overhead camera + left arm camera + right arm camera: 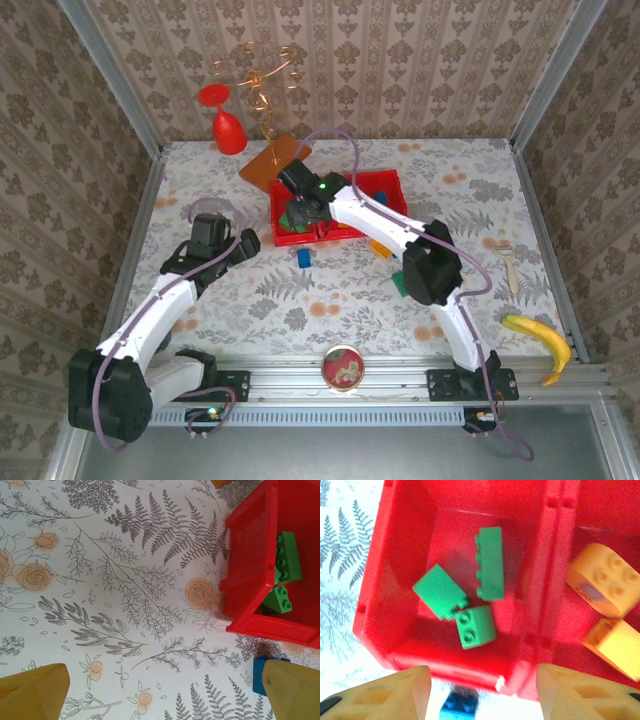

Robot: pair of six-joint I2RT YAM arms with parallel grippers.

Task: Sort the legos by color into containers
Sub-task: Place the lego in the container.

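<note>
Green legos (490,565) in tray (385,555); right gripper (482,682) above

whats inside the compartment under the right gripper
Three green legos lie in that compartment of the red tray; two orange-yellow legos sit next door. The rest of the tray is partly covered by the right arm in the top view.

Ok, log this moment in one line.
right gripper: open above red plastic tray | compartment below: three small green plastic bricks | left gripper: open over table | small blue plastic brick: outside tray
</note>
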